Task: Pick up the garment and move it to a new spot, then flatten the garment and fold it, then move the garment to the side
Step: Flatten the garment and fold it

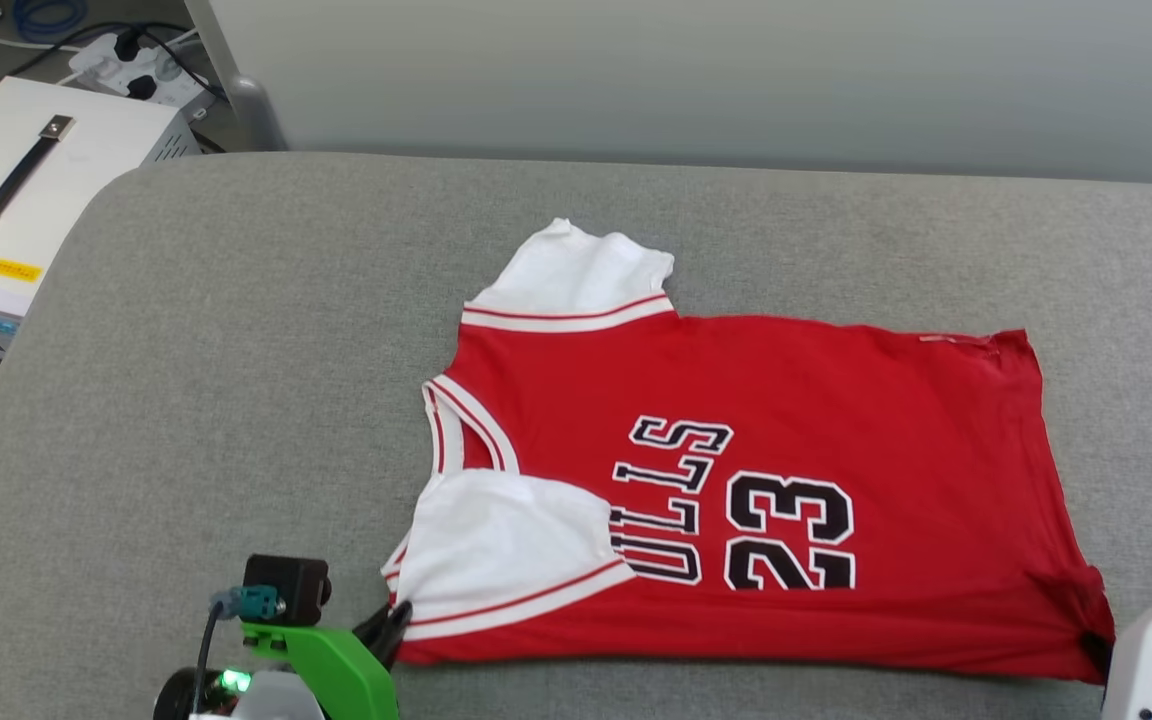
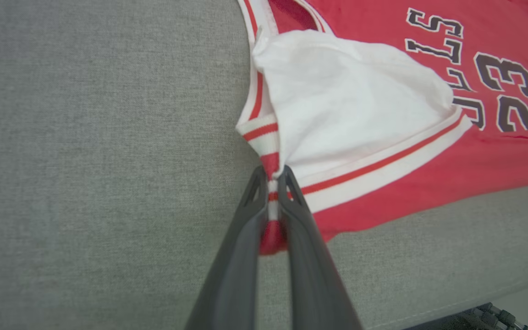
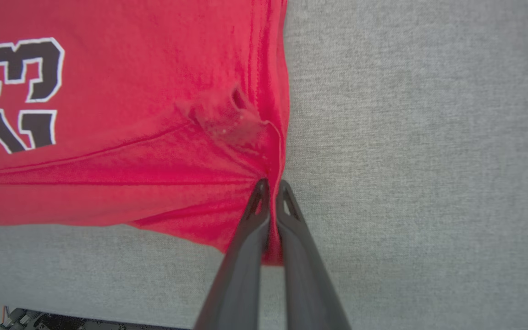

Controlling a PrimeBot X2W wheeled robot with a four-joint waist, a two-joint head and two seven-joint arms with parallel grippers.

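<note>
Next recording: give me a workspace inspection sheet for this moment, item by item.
Surface: grey woven-fabric tabletop with a rounded corner.
Job's things: red jersey shirt with white sleeves lies flat, front up; near sleeve is folded over part of the black lettering.
Clutter: nothing seen.
Grippers: left gripper shut on the shirt's striped sleeve-trim corner; right gripper shut on its hem corner.
Cables: white power strip with black plugs and leads on the floor.
Surroundings: white metal box with a black handle beside the table; pale wall behind.
</note>
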